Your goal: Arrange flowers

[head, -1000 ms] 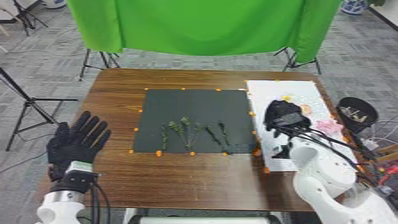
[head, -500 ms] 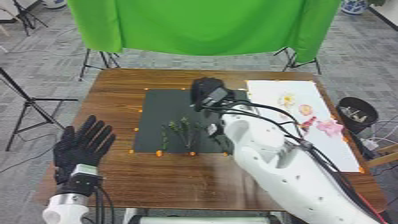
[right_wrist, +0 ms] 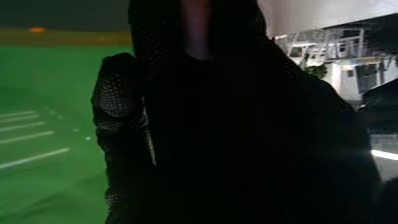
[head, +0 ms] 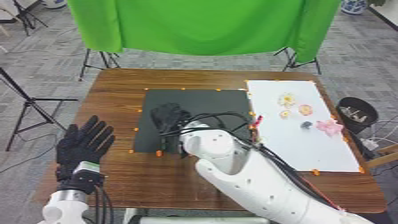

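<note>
In the head view my right hand [head: 169,118] is over the left part of the dark sheet [head: 197,95], palm down. The hand and forearm cover the middle of that sheet, where the stems are hidden. A blurred reddish strip [right_wrist: 196,30] lies between dark parts of my right hand [right_wrist: 222,130] in the right wrist view; I cannot tell what it is. On the white sheet [head: 311,155] lie a pale yellow flower [head: 286,99], an orange-pink one [head: 305,109], a small dark bloom [head: 306,125] and a larger pink one [head: 329,127]. My left hand [head: 82,146] is open at the table's left edge.
The brown table [head: 147,185] is dotted with orange marks around both sheets. A black bin [head: 357,111] stands off its right edge. Behind the table hangs a green cloth [head: 204,25], and a black tripod [head: 31,102] stands at the left.
My right hand has swung from the white sheet, over the dark sheet's far edge, to its left part, now covering the stems. My left hand has shifted slightly toward the near edge.
</note>
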You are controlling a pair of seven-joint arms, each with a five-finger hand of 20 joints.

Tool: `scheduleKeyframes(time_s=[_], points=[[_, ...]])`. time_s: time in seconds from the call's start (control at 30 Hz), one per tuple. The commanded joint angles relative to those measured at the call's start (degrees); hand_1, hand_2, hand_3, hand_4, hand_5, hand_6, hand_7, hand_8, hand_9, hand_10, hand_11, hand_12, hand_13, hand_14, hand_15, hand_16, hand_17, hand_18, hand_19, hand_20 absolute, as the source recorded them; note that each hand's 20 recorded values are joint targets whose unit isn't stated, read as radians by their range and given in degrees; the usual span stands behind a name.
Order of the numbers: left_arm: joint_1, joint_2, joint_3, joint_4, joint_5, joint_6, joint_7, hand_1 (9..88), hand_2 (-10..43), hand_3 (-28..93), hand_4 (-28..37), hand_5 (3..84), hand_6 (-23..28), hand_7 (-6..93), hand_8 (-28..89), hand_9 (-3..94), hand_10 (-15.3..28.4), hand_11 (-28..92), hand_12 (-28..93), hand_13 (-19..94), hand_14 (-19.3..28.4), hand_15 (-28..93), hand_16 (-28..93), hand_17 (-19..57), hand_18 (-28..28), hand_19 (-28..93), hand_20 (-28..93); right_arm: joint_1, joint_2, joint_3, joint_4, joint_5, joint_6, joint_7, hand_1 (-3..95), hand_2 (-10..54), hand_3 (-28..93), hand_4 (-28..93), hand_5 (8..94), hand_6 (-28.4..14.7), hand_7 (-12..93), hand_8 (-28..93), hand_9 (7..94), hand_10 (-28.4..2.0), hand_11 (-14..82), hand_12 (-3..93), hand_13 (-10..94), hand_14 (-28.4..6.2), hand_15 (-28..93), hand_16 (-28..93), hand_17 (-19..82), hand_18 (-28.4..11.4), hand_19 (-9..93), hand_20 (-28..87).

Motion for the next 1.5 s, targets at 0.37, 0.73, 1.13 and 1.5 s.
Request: scheduleKeyframes(time_s=[0.37, 0.73, 1.13, 1.5], points=[[-1.43, 0.9, 0.68, 0.15, -0.27, 1.54, -2.21, 25.7, 15.3, 71, -28.3, 41.7, 10.9, 10.6, -8, 30.6, 15.8, 25, 11, 24, 17.3, 42, -7, -6.9, 15.3, 36, 10, 0.89, -3.25, -2.85, -0.32, 0.93, 2.76, 7.39, 61.0, -9.5, 73, -28, 72.9, 0.7, 24, -2, 82.8, -9.2, 5.8, 34.0, 71, -7.2, 30, 43, 29, -20.9, 78, 41], [-2.45, 0.95, 1.16, 0.31, -0.39, 2.82, -1.68, 25.6, 15.1, 71, -28.3, 38.2, 10.9, 10.9, -8, 25.7, 15.1, 25, 11, 21, 16.3, 41, -8, -7.0, 15.3, 37, 9, -0.02, -3.68, -2.69, -1.82, 1.84, 0.04, 7.95, 61.1, -9.5, 73, -28, 65.9, 1.4, 22, -14, 73.9, -10.6, 11.3, 25.7, 69, -7.2, 32, 41, 29, -21.1, 79, 39], [-2.85, 1.34, 1.55, -0.02, -1.56, 5.12, -0.11, 23.9, 16.3, 70, -28.3, 31.9, 10.7, 12.2, -8, 17.6, 13.9, 24, 9, 17, 15.6, 40, -8, -7.4, 15.2, 36, 9, -0.48, -3.9, -3.33, -2.88, 2.27, -0.24, 10.83, 52.4, -9.5, 77, -28, 58.4, -0.6, 19, -14, 66.1, -12.6, 17.2, 16.5, 66, -9.3, 39, 35, 28, -22.3, 79, 38], [-0.69, -0.94, 0.14, -0.18, -1.74, 2.87, 1.85, 23.5, 16.4, 70, -28.3, 31.3, 10.5, 14.1, -9, 17.1, 14.2, 24, 9, 16, 15.4, 39, -7, -7.9, 14.7, 36, 9, -2.13, 1.19, 1.73, -10.92, 3.19, -1.24, 11.61, 46.8, -9.5, 84, -28, 55.2, -1.6, 18, -14, 62.4, -14.1, 15.6, 15.7, 63, -11.4, 44, 25, 28, -22.9, 80, 37]])
